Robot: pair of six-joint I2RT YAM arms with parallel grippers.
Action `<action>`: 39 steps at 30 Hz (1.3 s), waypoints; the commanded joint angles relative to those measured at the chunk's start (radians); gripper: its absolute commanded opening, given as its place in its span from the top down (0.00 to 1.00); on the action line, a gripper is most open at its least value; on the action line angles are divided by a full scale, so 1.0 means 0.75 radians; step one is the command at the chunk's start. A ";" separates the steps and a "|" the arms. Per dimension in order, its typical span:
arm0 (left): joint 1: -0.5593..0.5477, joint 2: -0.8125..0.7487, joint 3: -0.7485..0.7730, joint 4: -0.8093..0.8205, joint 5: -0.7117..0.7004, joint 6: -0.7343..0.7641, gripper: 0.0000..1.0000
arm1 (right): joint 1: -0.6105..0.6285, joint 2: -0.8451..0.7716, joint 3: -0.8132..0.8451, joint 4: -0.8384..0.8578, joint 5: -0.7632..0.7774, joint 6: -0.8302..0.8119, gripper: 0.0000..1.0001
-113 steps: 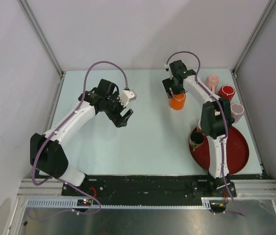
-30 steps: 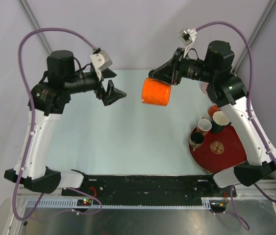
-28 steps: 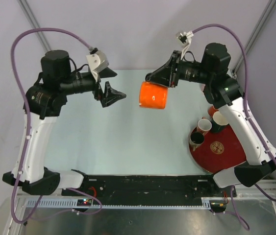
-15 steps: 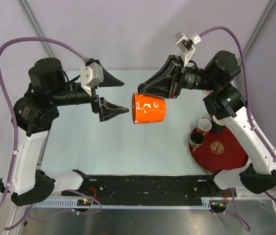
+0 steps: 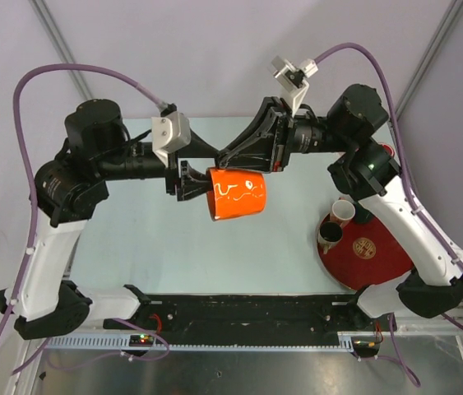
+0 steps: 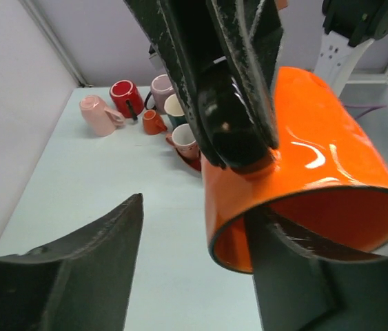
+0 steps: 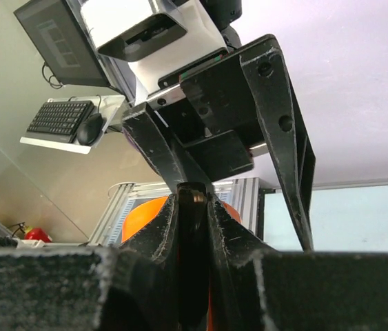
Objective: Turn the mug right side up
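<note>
The orange mug [image 5: 235, 195] with a white squiggle hangs in the air above the table, lying on its side with its mouth toward the left arm. My right gripper [image 5: 237, 161] is shut on the mug's handle [image 7: 194, 207] from the side. My left gripper [image 5: 196, 182] is open at the mug's mouth. In the left wrist view one of its fingers [image 6: 287, 276] reaches inside the mug [image 6: 318, 158], and the other finger [image 6: 90, 262] stands well apart outside the rim, so the mug's wall lies between the jaws.
A red tray [image 5: 383, 259] lies at the right front with cups [image 5: 342, 211] at its left rim. Several more mugs stand at the table's far right corner, among them a pink one [image 6: 97, 114] and a red one [image 6: 128, 96]. Both arms are raised high over the table's middle.
The right arm has carried the mug left and toward the left gripper. The left gripper has come in, one finger has entered the mug's mouth, and its jaws have narrowed.
</note>
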 commanded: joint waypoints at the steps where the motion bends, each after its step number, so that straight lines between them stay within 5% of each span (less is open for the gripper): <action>1: -0.013 0.015 -0.012 0.027 -0.042 -0.038 0.44 | 0.036 0.015 0.096 0.068 0.015 0.021 1.00; 5: -0.017 0.017 -0.052 0.044 -0.042 -0.165 0.92 | 0.033 0.048 0.144 -0.141 0.186 -0.052 0.99; 6: -0.016 0.015 -0.072 0.056 -0.091 -0.246 0.96 | 0.023 0.061 0.175 -0.264 0.319 -0.076 0.93; 11: 0.003 -0.047 -0.267 0.088 -0.675 -0.657 1.00 | 0.003 0.102 0.252 -0.760 1.091 -0.217 0.12; 14: 0.094 -0.092 -0.381 0.076 -1.004 -0.916 1.00 | 0.028 0.104 0.241 -0.876 1.444 -0.255 0.02; 20: 0.138 -0.070 -0.407 -0.018 -1.260 -1.141 1.00 | 0.262 0.169 0.209 -0.892 1.845 -0.345 0.01; 31: 0.139 -0.043 -0.442 -0.092 -1.211 -1.264 1.00 | 0.492 0.525 0.470 -0.994 2.056 -0.443 0.05; 37: 0.138 -0.046 -0.444 -0.093 -1.199 -1.248 1.00 | 0.452 0.600 0.487 -0.995 2.125 -0.504 0.31; 39: 0.137 -0.047 -0.458 -0.094 -1.199 -1.241 1.00 | 0.448 0.624 0.503 -0.986 2.148 -0.528 0.62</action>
